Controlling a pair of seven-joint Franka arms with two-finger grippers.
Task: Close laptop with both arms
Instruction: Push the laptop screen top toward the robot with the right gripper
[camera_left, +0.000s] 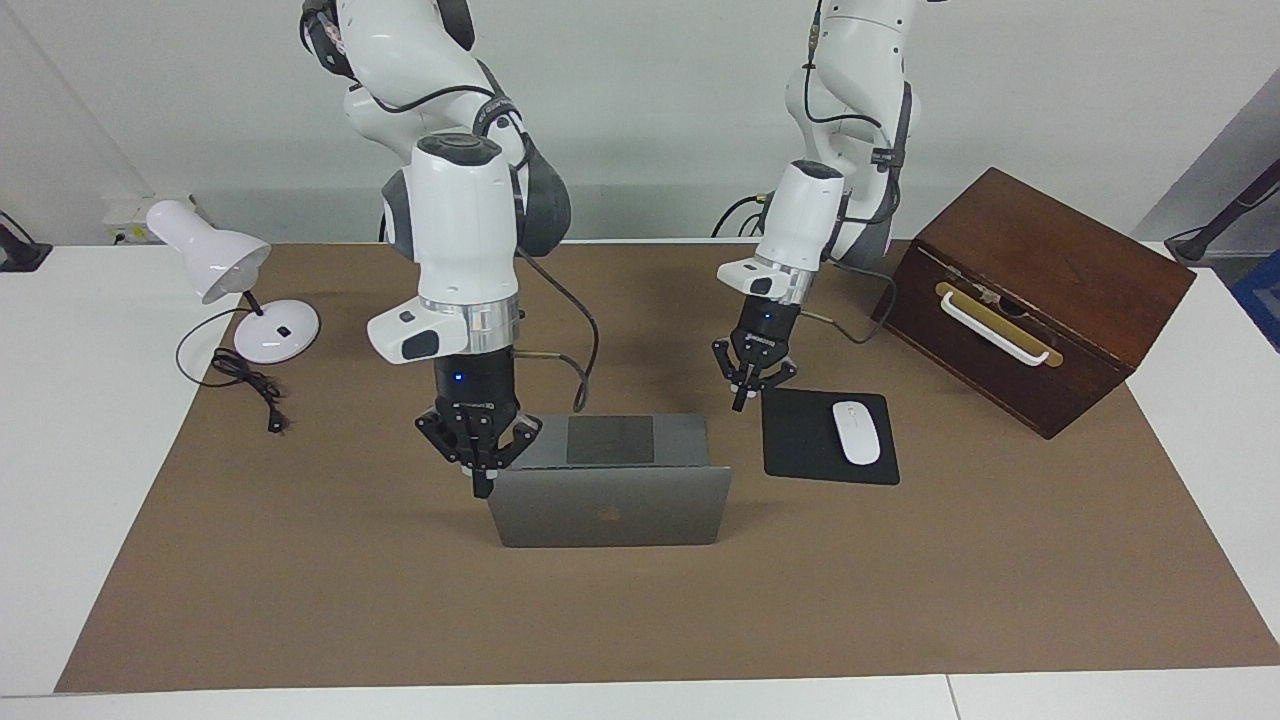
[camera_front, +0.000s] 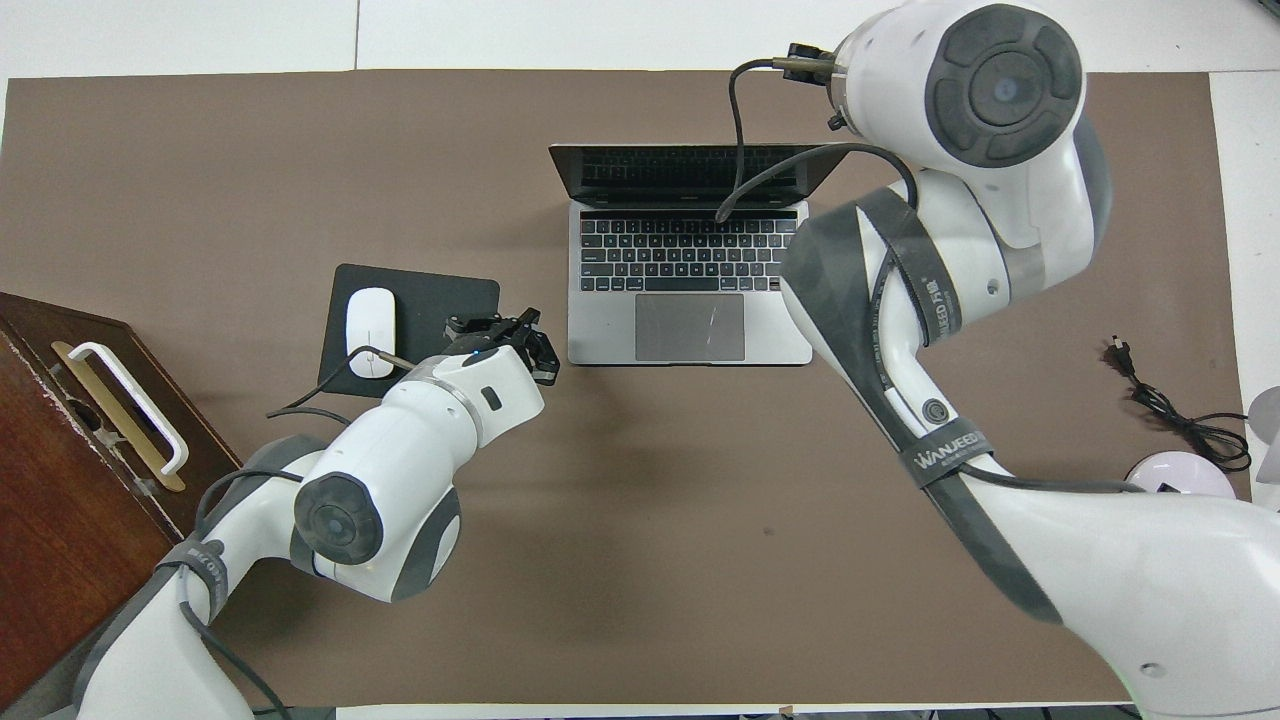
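Laptop (camera_left: 610, 505), thin silver-grey metal, stands open on the brown mat (camera_left: 300, 600) we work over, its lid upright with the dark logo facing away from us. At the mat's corner by our left arm's end sits the dark wooden box (camera_left: 1040, 300). Beside the laptop, toward that box, lies the black square mouse pad (camera_left: 800, 440) carrying the white mouse (camera_left: 856, 432). Our right gripper (camera_left: 483, 487) hangs at the lid's top corner, whether touching we cannot tell, fingers drawn together. Our left gripper (camera_left: 741, 400) hovers between laptop and mouse pad, fingers likewise narrow.
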